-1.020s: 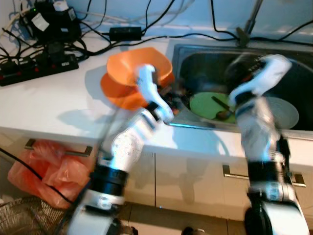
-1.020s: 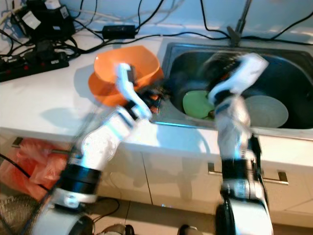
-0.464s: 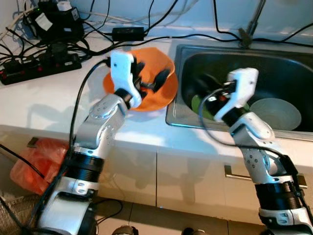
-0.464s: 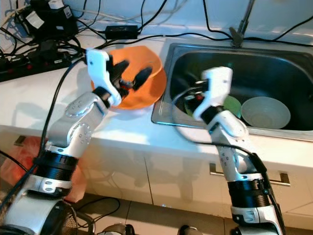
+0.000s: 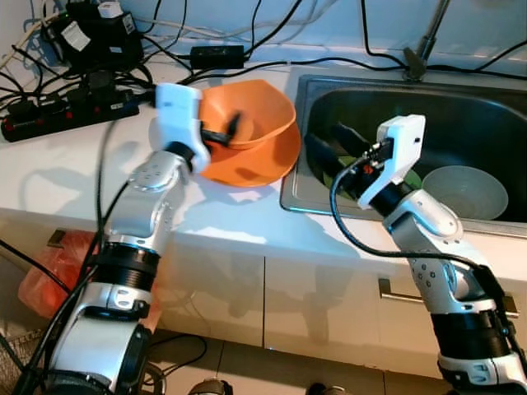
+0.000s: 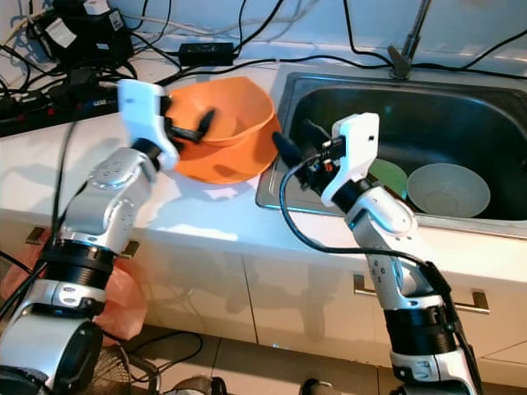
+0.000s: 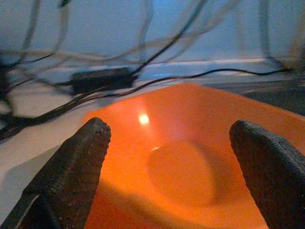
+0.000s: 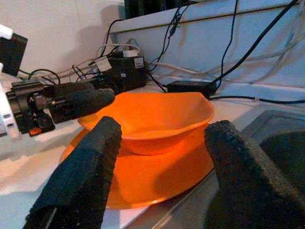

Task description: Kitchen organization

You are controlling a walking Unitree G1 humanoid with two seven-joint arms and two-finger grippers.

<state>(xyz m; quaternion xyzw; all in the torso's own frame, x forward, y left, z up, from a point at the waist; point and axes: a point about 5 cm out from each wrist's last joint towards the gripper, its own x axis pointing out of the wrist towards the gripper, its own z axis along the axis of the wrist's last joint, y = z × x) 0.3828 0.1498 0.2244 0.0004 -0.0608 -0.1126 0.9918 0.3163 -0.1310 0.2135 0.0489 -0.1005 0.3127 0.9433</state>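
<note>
Two end effectors, both spread open and holding nothing, close on the orange bowl [image 5: 247, 132] stacked on an orange plate [image 8: 157, 176] on the desk [image 5: 74, 173] beside the sink [image 5: 461, 107]. The left end effector [image 5: 224, 130] seems (blurrily) astride its rim; the right end effector [image 5: 329, 148] hovers nearby. Next, pinch the rim.

This is a home kitchen. A white countertop [image 5: 74, 177] runs over pale cabinet doors with metal bar handles [image 5: 445, 295], and a stainless steel sink [image 6: 284, 177] is set into it, holding a pale grey bowl [image 6: 449, 189] and a green plate [image 6: 389, 175]. An orange plastic bowl [image 5: 255, 123] sits on an orange plate [image 8: 157, 179] beside the sink. Black power strips [image 5: 62, 111] and tangled black cables [image 5: 272, 25] crowd the back of the counter.
</note>
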